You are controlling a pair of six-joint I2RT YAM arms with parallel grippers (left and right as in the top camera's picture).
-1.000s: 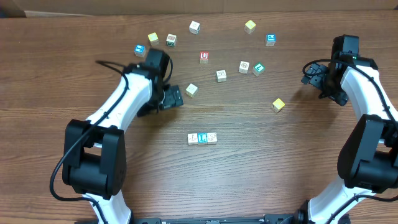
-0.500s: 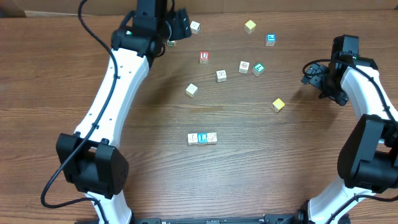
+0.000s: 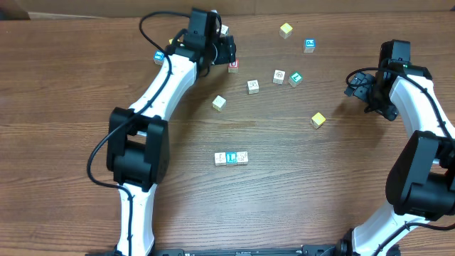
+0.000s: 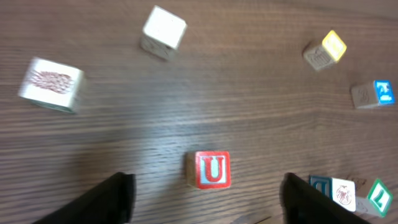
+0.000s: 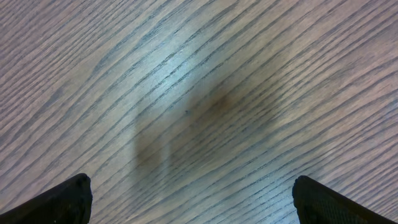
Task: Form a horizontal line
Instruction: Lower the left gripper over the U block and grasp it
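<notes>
The horizontal line (image 3: 232,158) is a short row of three touching letter cubes at the table's middle front, with a blue "L" face in the centre. My left gripper (image 3: 226,53) is far from it at the back, open and empty, just behind a red "U" cube (image 3: 233,65). In the left wrist view the red "U" cube (image 4: 211,169) lies on the wood between the open fingers (image 4: 208,202), untouched. My right gripper (image 3: 357,84) is open and empty at the right. Its wrist view shows only bare wood between the fingers (image 5: 199,205).
Loose cubes lie scattered across the back: a yellow one (image 3: 286,30), a blue one (image 3: 309,45), a tan one (image 3: 279,76), a teal one (image 3: 296,79), a pale one (image 3: 253,87), another (image 3: 219,103) and a yellow one (image 3: 318,120).
My left arm has swung from the left middle of the table up to the back edge, then come to the red "U" cube. The right arm and the row have not moved.
</notes>
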